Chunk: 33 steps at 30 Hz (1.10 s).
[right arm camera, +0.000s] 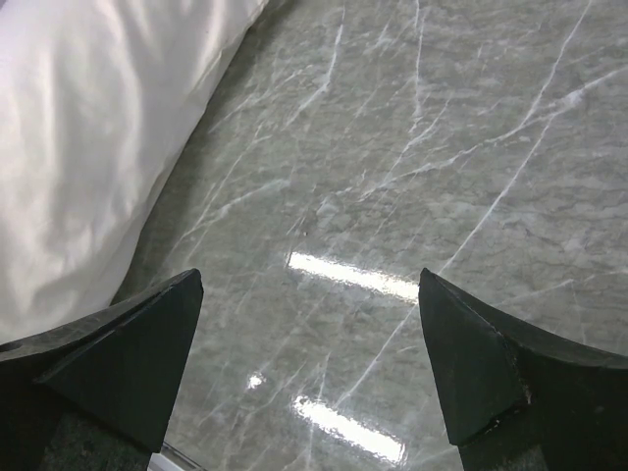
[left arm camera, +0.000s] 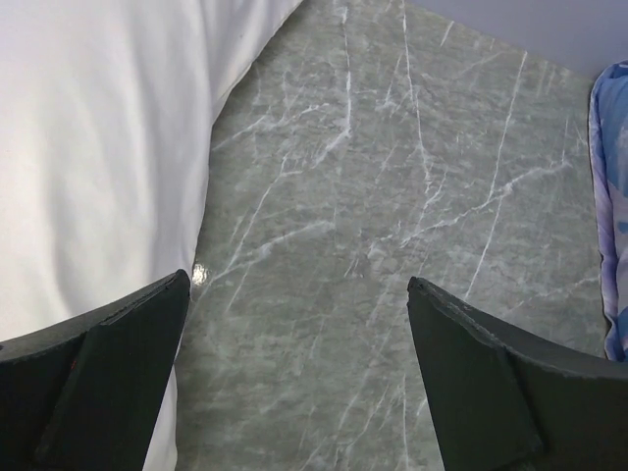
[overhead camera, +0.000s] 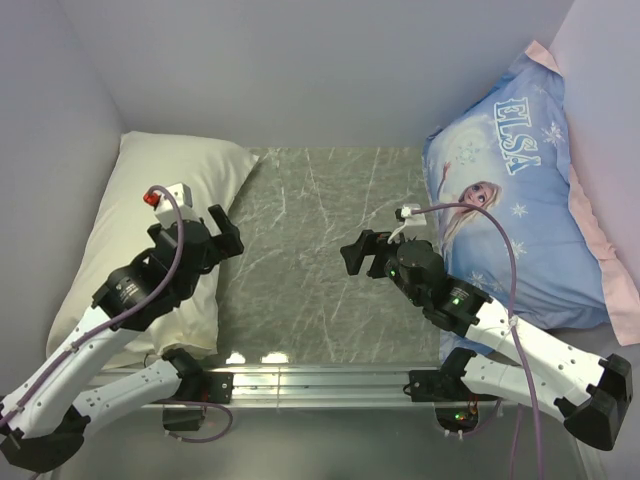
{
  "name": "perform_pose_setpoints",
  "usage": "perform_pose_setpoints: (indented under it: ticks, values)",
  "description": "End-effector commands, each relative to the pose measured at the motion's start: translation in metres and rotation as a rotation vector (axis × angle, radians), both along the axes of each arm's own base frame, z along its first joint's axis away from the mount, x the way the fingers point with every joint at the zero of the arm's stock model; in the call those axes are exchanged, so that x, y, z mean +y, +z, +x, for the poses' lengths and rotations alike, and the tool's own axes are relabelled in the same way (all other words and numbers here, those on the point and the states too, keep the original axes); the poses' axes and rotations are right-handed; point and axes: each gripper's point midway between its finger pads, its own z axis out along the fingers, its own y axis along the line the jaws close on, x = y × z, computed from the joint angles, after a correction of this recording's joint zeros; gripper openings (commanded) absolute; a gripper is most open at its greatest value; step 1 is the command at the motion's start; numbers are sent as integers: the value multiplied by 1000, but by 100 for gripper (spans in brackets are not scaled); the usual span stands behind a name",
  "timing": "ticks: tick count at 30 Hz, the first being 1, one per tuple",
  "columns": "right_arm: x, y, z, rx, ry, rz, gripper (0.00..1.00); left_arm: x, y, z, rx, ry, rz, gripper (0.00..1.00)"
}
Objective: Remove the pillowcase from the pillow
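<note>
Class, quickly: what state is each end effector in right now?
Left end effector: open, holding nothing.
Right end effector: open, holding nothing.

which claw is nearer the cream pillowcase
Left. The left claw hangs over the right edge of the pillowcase; the right claw is across the marble tabletop, beside the blue Elsa pillow.

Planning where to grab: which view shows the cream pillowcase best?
Top external: the pillowcase lies nearly whole on the left, with the left arm covering part of it. Both wrist views catch only a stretch of its side.
</note>
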Motion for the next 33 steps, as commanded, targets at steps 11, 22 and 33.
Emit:
perform_pose_setpoints:
  ticks: [11, 22, 33]
  values:
    - [3, 19, 1, -42, 0, 41, 98, 57, 8, -6, 25, 357, 73, 99]
    - [27, 16, -5, -21, 104, 94, 97, 158, -62, -19, 249, 740, 176, 99]
    - [26, 11, -13, -16, 124, 121, 97, 171, -155, 40, 392, 680, -21, 79]
